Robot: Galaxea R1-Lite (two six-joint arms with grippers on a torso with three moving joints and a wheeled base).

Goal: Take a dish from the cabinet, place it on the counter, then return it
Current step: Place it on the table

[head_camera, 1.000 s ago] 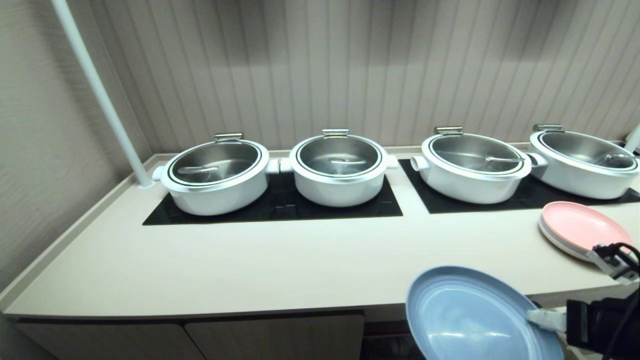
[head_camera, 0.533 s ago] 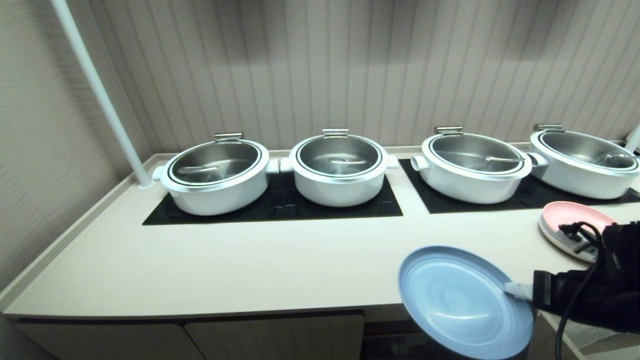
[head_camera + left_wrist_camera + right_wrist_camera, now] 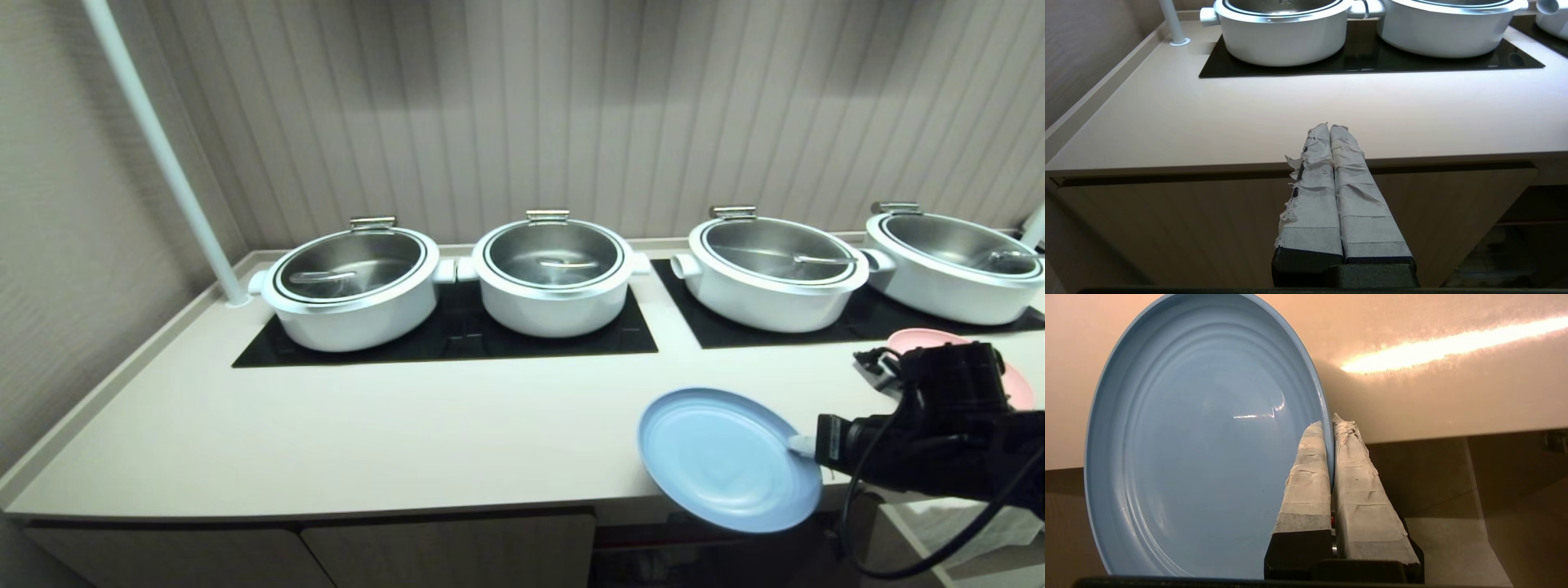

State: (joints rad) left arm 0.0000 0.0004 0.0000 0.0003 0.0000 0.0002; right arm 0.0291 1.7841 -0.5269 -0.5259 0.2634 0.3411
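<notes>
The dish (image 3: 727, 457) is a light-blue plate, tilted, hanging over the front edge of the counter (image 3: 408, 441) at the right. My right gripper (image 3: 802, 445) is shut on its right rim. In the right wrist view the taped fingers (image 3: 1306, 473) pinch the rim of the dish (image 3: 1200, 449), with the counter (image 3: 1412, 396) behind. My left gripper (image 3: 1329, 127) is shut and empty. It is parked level in front of the counter (image 3: 1208, 122) edge, out of the head view. The cabinet is in view.
Several white lidded pots (image 3: 553, 278) stand on black cooktop panels (image 3: 441, 339) along the back. A stack of plates topped with pink (image 3: 927, 338) lies behind my right arm. A white pole (image 3: 163, 155) rises at the back left. Flat wood-look doors (image 3: 449, 547) run under the counter.
My right arm has moved the dish away from me and slightly down, further in over the counter's front edge. The arm now covers most of the pink-topped stack.
</notes>
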